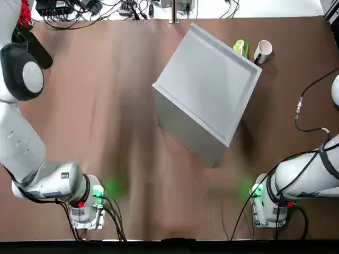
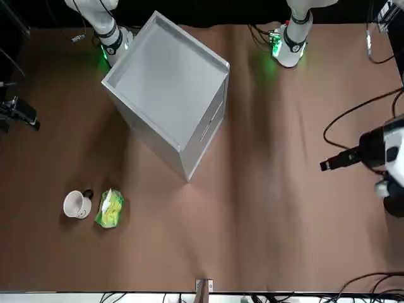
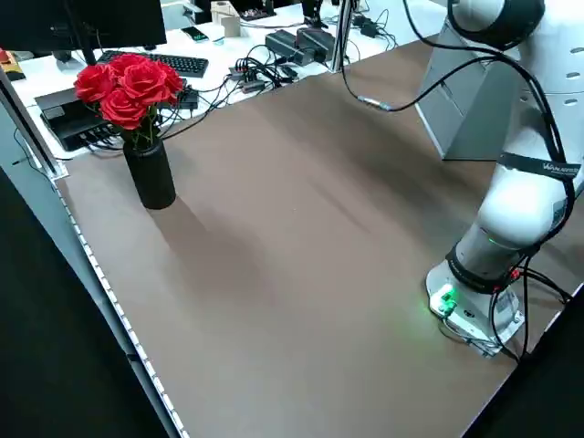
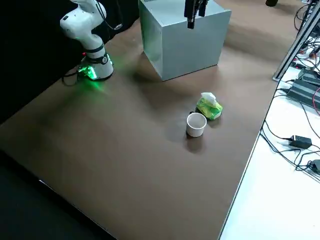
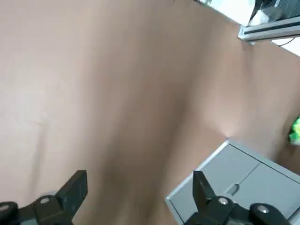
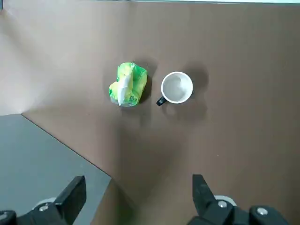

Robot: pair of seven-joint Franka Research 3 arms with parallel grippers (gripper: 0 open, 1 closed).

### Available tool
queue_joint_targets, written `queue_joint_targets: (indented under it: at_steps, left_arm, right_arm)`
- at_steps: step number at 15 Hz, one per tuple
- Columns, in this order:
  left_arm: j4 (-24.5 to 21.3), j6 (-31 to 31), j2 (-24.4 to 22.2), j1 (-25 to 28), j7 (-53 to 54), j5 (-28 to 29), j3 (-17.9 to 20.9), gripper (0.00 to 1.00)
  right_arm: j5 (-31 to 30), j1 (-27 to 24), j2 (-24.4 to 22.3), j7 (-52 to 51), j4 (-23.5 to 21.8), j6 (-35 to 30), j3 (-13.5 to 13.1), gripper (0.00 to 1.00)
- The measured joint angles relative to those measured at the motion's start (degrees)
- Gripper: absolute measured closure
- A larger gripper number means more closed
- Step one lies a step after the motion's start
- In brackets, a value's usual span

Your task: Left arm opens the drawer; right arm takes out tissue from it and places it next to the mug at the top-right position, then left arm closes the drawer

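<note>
Heads up, your drawer [image 5: 243,180] looks flush shut and the tissue [image 6: 127,84] sits just beside the mug [image 6: 176,87], well away from both spread-open, empty end effectors: left end effector [image 5: 136,197], right end effector [image 6: 136,197].

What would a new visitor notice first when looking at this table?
First the big grey cabinet, standing askew near the middle of the table with its drawer shut. Next the bright green tissue beside the white mug at the far right corner. Red roses stand at the far left edge.

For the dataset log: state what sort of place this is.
Likely a robotics lab: two bench-mounted arms, left arm and right arm, cables along the table edge, a keyboard on the neighbouring desk.
</note>
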Motion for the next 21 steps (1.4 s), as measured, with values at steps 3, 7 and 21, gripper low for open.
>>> queue_joint_targets:
  at_steps: [3, 7, 21]
  left_arm:
    - [0.25, 0.08, -4.34, -0.19, 0.02, 3.88, -0.19, 0.01]
    - [0.2, -0.24, -8.96, -0.19, 0.12, 16.0, -3.24, 0.01]
    - [-16.53, 3.64, -20.01, -0.44, 7.78, 18.77, -5.69, 0.0]
  right_arm:
    - [0.0, -0.01, 0.0, 0.01, 0.0, 0.03, 0.0, 0.0]
    - [0.0, 0.07, 0.0, 0.01, 0.0, 0.04, 0.08, 0.0]
    - [0.0, 0.13, 0.0, 0.01, 0.0, 0.24, 0.13, 0.0]
